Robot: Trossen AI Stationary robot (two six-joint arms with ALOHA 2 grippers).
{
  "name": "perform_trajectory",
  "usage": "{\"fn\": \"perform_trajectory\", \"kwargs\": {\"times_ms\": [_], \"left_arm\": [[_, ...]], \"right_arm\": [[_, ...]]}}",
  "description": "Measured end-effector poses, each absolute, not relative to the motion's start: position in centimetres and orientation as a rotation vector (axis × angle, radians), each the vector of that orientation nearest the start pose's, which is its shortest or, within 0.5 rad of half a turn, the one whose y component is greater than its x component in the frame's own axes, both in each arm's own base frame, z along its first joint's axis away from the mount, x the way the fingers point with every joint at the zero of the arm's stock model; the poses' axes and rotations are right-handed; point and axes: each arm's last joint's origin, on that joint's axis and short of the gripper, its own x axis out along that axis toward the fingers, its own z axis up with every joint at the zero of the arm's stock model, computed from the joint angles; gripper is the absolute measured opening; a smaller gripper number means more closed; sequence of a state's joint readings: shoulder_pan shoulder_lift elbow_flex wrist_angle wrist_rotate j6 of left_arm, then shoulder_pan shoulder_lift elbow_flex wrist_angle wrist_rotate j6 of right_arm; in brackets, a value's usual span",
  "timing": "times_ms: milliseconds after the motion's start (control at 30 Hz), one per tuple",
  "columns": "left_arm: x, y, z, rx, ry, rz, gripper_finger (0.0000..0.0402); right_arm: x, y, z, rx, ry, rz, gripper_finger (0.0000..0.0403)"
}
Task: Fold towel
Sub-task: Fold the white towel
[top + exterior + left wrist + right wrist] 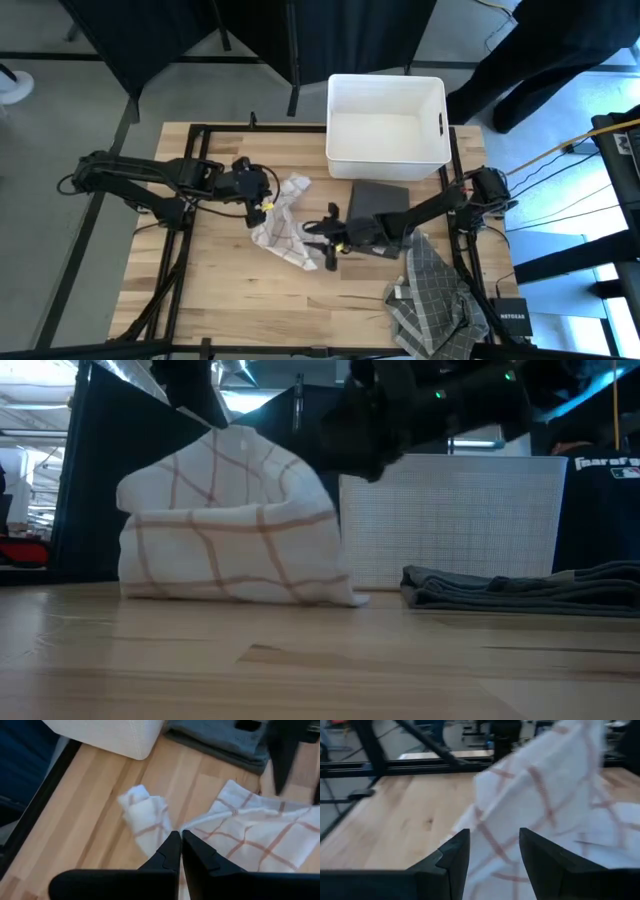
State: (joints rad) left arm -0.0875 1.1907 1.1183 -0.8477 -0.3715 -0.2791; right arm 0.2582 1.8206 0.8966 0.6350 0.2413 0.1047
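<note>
A white towel with a brown grid (285, 225) lies bunched at the table's middle. In the low view the towel (230, 530) is drawn up into a peak, with its lower part resting on the wood. My left gripper (266, 207) reaches in from the table's left and is shut on the towel's upper part. My right gripper (325, 243) comes from the right and stands open at the towel's right edge. In its wrist view the towel (540, 785) shows in and beyond the gap between the fingers (455, 852). My left gripper pinches a gathered bit of the towel (176, 831) between its two shut fingers, slanting down from the table's left. The towel spreads away below that point, raised there, with its lower part on the table. One layer or several, I cannot tell. My right gripper: I cannot tell whether it touches the towel.
A white bin (385, 125) stands at the far middle, with a folded dark grey cloth (380, 195) just in front of it. Grey checked towels (430, 295) lie heaped at the near right. Black frame rails (175, 270) border the table. A person stands beyond the far right corner.
</note>
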Motion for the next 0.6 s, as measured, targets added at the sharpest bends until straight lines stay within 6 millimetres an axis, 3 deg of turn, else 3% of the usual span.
{"fn": "perform_trajectory", "kwargs": {"times_ms": [433,600], "left_arm": [[22.9,-0.8,31.5,-0.071,0.843,0.412,0.0003],[22.9,-0.8,31.5,-0.082,0.842,0.418,0.0003]], "right_arm": [[39.3,9.9,19.2,0.182,0.462,-0.017,0.0175],[39.5,9.8,16.2,0.132,0.627,-0.128,0.0156]]}}
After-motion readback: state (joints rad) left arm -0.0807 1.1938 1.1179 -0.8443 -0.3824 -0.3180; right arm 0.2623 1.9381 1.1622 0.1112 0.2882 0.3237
